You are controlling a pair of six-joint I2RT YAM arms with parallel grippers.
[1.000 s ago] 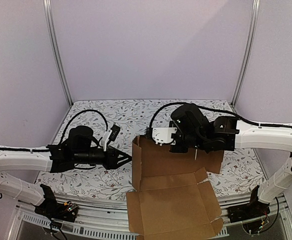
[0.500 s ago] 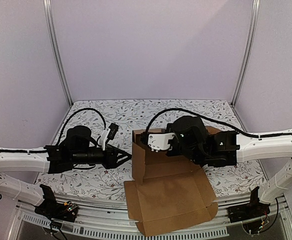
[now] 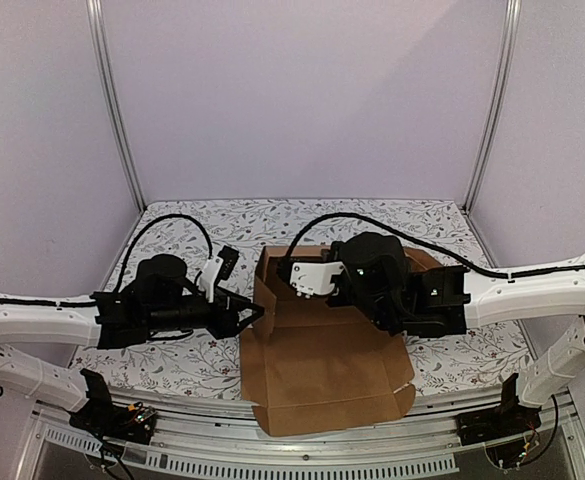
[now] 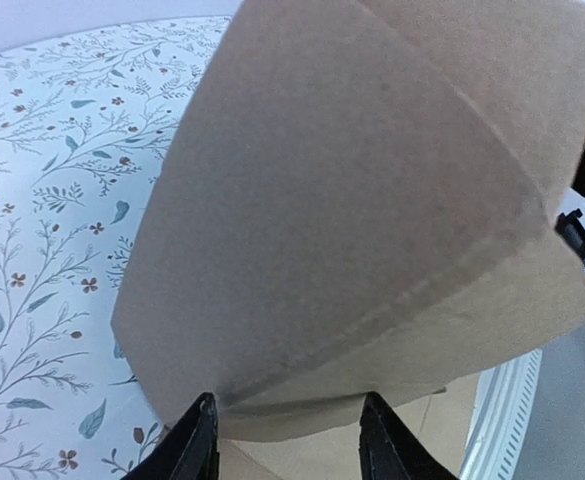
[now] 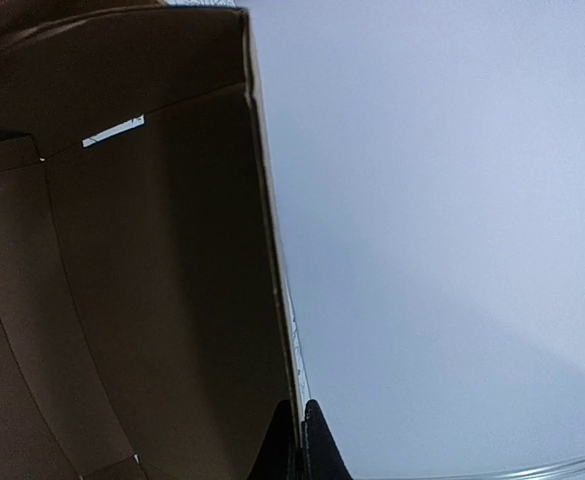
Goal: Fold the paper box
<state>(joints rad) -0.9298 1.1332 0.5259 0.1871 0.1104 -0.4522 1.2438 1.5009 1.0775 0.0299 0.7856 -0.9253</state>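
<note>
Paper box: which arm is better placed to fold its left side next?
Likely left: the left gripper is open beside the paper box's left edge; the right gripper is shut on a raised wall.

High rear overview; wrist views near paper box (image 3: 322, 370)

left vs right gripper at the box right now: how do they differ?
Left gripper is part open. Right gripper is shut on the paper box, pinching the thin edge of an upright wall.
Left comes at the box from its left and faces an outer cardboard face. Right reaches across the box from the right side.
Shared: both work at the box's left rear part.
</note>
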